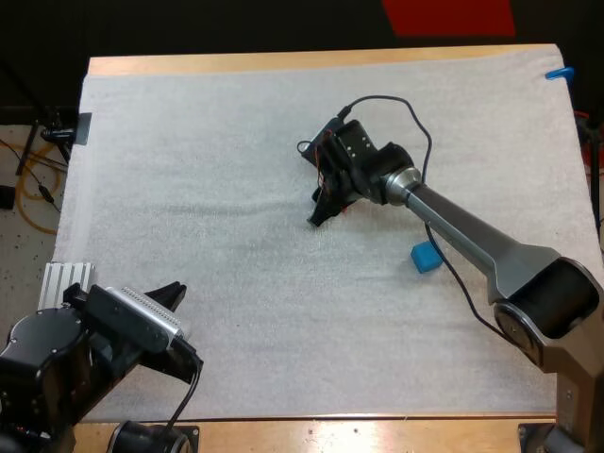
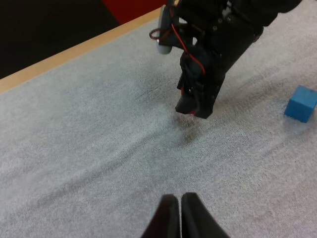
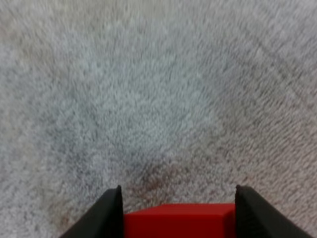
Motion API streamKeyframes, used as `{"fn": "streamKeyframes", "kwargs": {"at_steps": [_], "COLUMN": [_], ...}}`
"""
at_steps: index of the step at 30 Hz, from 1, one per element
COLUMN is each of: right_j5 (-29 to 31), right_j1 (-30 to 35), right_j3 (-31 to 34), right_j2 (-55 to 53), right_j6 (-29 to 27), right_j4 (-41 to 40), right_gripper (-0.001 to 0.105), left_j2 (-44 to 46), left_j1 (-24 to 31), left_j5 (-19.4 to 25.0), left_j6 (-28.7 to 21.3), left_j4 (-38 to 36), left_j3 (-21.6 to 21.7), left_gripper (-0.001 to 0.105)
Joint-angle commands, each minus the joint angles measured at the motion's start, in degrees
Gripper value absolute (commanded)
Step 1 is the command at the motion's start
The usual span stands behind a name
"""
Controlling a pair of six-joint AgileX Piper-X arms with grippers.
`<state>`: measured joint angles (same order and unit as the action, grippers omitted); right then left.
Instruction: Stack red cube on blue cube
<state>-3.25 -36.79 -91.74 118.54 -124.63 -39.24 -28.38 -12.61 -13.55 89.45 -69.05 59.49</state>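
My right gripper (image 1: 324, 209) is near the middle of the mat, pointing down, shut on the red cube (image 3: 178, 221). Its two black fingers (image 3: 106, 213) press on the cube from both sides, low over the white mat with a faint shadow under it. The blue cube (image 1: 427, 257) lies on the mat to the right of and nearer than that gripper, beside the right arm and apart from it. From the left wrist view the blue cube (image 2: 300, 103) sits off to the side of the right gripper (image 2: 192, 108). My left gripper (image 1: 173, 294) rests at the near left, fingertips (image 2: 168, 215) touching, holding nothing.
The white mat (image 1: 208, 170) covers nearly the whole table, with wooden edges at the far side (image 1: 283, 62) and near side (image 1: 377, 429). A silver block (image 1: 64, 281) sits at the mat's left edge by my left arm.
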Motion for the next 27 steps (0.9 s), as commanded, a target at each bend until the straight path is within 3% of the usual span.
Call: {"fn": "streamKeyframes", "kwargs": {"at_steps": [1, 10, 21, 27], "right_j5": [0.0, -0.7, -11.5, -12.5], "right_j1": [0.1, 2.4, 8.3, 11.9], "right_j3": [-0.9, -0.9, -0.7, 2.0], "right_j2": [-1.5, -7.5, -12.1, -16.0], "right_j6": [0.2, 5.0, 13.0, 12.8], "right_j4": [-0.5, -0.5, -4.1, -6.0], "right_gripper": [0.021, 0.021, 0.021, 0.021], "left_j2": [0.0, 0.0, 0.0, 0.0], "left_j1": [-0.2, -0.2, -0.2, -0.2], "left_j5": [-0.4, -0.4, -0.4, -0.4], "left_j6": [0.1, 0.1, 0.1, 0.1], "left_j4": [-0.1, -0.1, -0.1, -0.1], "left_j3": [0.1, 0.1, 0.1, 0.1], "left_gripper": [0.000, 0.000, 0.000, 0.000]}}
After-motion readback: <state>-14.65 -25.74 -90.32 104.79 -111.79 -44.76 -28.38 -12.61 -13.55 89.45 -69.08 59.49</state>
